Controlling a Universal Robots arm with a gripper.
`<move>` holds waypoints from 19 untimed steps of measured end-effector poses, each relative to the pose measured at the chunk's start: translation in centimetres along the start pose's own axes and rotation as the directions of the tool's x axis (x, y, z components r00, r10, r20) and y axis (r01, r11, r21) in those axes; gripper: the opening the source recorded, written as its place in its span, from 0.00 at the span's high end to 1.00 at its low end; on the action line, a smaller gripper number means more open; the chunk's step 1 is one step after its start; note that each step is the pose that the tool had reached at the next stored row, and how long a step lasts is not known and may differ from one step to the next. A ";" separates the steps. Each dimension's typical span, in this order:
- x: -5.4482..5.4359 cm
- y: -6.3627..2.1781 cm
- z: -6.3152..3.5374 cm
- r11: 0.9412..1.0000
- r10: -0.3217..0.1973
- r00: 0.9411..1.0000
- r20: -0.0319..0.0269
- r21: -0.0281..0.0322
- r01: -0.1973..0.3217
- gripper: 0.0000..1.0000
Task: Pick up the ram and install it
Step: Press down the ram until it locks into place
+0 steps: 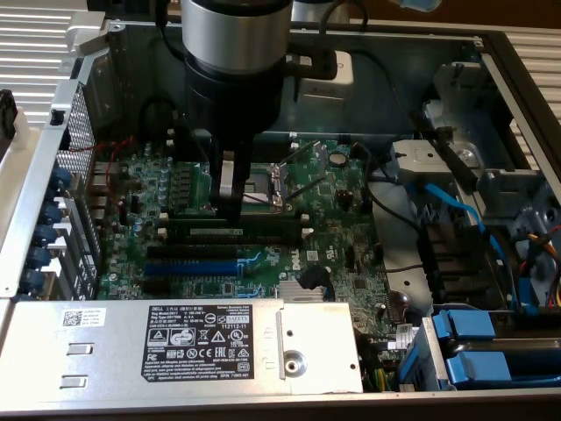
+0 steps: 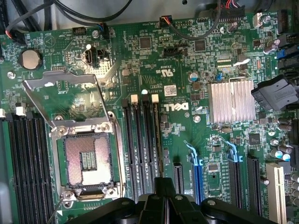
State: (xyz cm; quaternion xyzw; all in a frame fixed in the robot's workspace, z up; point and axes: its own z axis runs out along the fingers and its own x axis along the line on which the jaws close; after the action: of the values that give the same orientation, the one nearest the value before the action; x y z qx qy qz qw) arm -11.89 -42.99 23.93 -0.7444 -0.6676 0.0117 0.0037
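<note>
The ram is a thin dark green stick with a small white label. It stands edge-on in the memory slot nearest the expansion slots, on the green motherboard. In the wrist view the ram is a narrow line beside three empty black slots with white end clips. My gripper hangs straight down over the memory slots. Its black fingers are shut together, and their tips are on or just above the stick. The shut gripper also shows in the wrist view, over that slot's near end. Nothing is clamped between the fingers.
The open processor socket with its raised metal frame lies right beside the memory slots. A blue slot, a finned heatsink, the labelled metal power supply and blue cables crowd the case.
</note>
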 end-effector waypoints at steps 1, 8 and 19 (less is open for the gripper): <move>0.0 0.03 0.01 1.000 0.000 1.000 0.000 0.000 0.000 0.90; -0.1 0.14 0.01 1.000 0.000 1.000 0.001 0.000 0.000 0.90; -0.1 0.16 0.15 1.000 0.000 1.000 0.001 0.000 0.000 0.90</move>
State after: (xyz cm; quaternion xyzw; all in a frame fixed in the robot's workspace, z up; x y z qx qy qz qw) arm -11.74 -43.12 23.78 -0.7444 -0.6676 0.0120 0.0037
